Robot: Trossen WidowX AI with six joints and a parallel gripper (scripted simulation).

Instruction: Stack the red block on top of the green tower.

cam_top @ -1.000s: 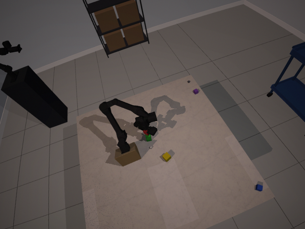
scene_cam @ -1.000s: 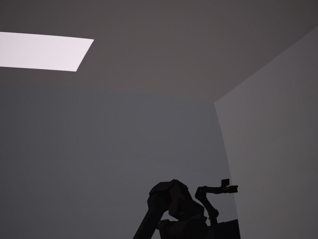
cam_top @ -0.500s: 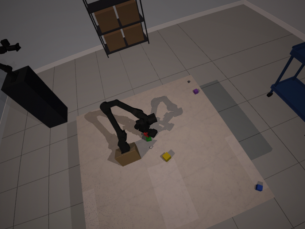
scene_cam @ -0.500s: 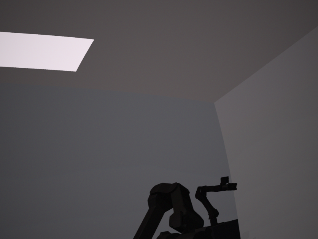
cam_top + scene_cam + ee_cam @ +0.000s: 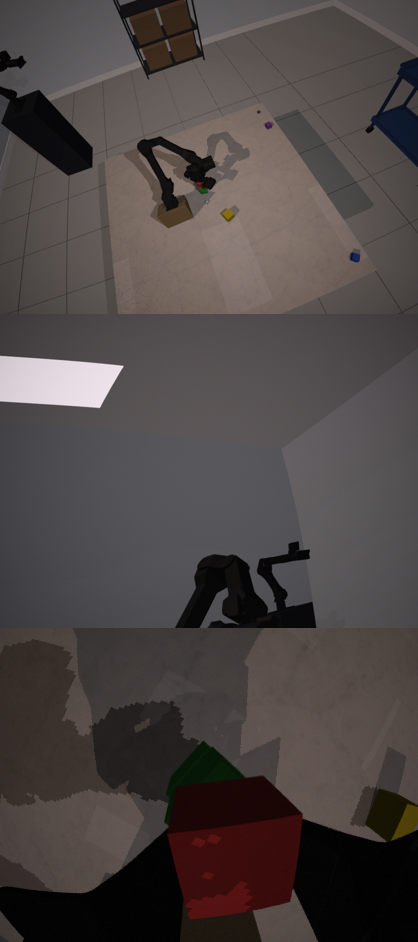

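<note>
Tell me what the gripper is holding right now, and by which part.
The gripper is shut on the red block, gripped by two opposite side faces, just over the green tower. The finger contact itself is too dark to see.

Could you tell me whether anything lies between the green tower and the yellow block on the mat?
Yes: in the top view a small white object lies on the mat between the green tower and the yellow block, nearer the tower.

Matt black jointed robot arm point(image 5: 158, 168), matt red cube point(image 5: 233, 849) with paler blotches, flat matt green cube point(image 5: 203, 190), mottled stone-like beige mat point(image 5: 270, 209), cardboard-brown base box point(image 5: 175, 213)
</note>
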